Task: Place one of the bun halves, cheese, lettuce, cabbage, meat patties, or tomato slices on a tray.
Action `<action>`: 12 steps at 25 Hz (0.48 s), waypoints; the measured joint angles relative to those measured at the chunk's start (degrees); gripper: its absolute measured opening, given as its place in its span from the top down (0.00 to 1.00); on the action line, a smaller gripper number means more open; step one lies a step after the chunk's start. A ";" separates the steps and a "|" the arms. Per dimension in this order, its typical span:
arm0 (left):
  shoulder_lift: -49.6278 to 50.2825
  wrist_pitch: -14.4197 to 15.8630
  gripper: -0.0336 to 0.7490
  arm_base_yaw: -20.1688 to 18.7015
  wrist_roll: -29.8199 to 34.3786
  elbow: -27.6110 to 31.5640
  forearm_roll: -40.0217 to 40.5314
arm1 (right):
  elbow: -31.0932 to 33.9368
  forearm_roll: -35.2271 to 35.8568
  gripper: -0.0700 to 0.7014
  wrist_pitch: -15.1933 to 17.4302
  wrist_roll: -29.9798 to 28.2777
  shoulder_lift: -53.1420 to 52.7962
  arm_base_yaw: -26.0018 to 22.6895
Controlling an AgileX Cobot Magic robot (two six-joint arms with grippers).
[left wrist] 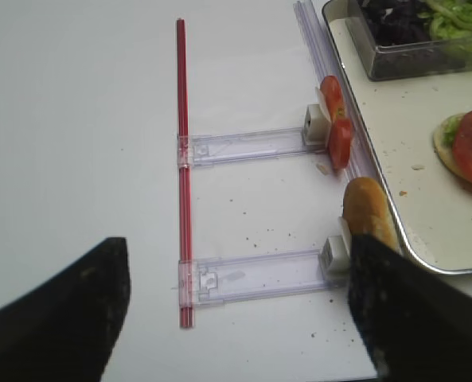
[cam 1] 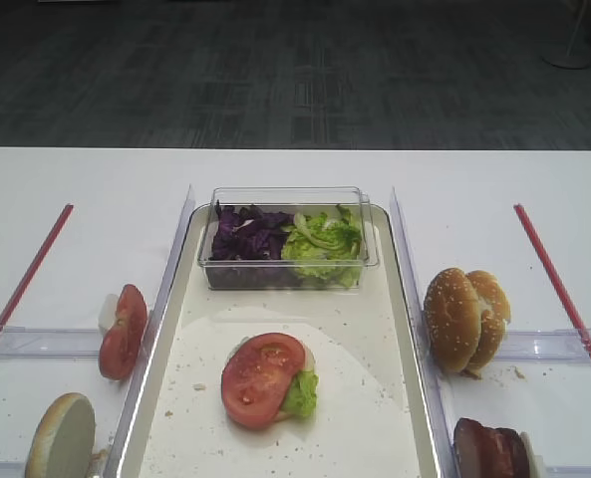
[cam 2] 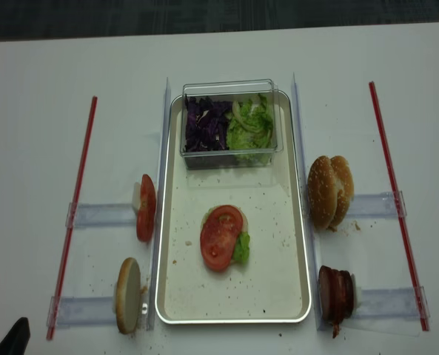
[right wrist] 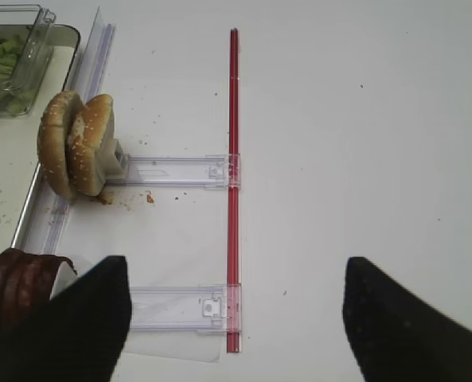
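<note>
A long tray (cam 2: 297, 244) with a shiny rim is seen in the middle of the white table (cam 2: 41, 96). On its speckled floor a small stack is laid: a tomato slice (cam 2: 220, 237) on top, a lettuce piece (cam 2: 241, 248) poking out at its right edge and a pale bun edge just visible beneath. At the tray's far end a clear plastic box (cam 2: 230, 89) is set, with purple cabbage (cam 2: 203, 126) in its left half and more green leaves (cam 2: 250, 127) in its right.

Left of the tray, tomato slices (cam 2: 145, 208) are stood on edge against a clear rail, and a bun half (cam 2: 126, 305) is propped nearer the camera. To the right, two seeded bun halves (cam 2: 330, 191) are leaned together, with meat patties (cam 2: 336, 293) stacked on edge below them.

The left gripper (left wrist: 236, 310) is held above the table beside the tray, its jaws spread wide with nothing between them (only the dark fingers show). The right gripper (right wrist: 236, 306) is likewise spread and empty.
</note>
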 joint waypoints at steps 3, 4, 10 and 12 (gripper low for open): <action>0.00 -0.10 0.29 0.00 0.00 0.00 0.00 | 0.00 0.00 0.17 0.00 0.00 0.00 0.00; 0.00 -0.10 0.29 0.00 0.00 0.00 0.00 | 0.00 0.00 0.17 0.00 0.00 0.00 0.00; 0.00 -0.12 0.29 0.00 0.00 0.00 0.00 | 0.00 0.00 0.17 0.00 0.00 0.00 0.00; 0.00 -0.12 0.29 0.00 0.00 0.00 0.00 | 0.00 0.00 0.17 0.00 0.00 0.00 0.00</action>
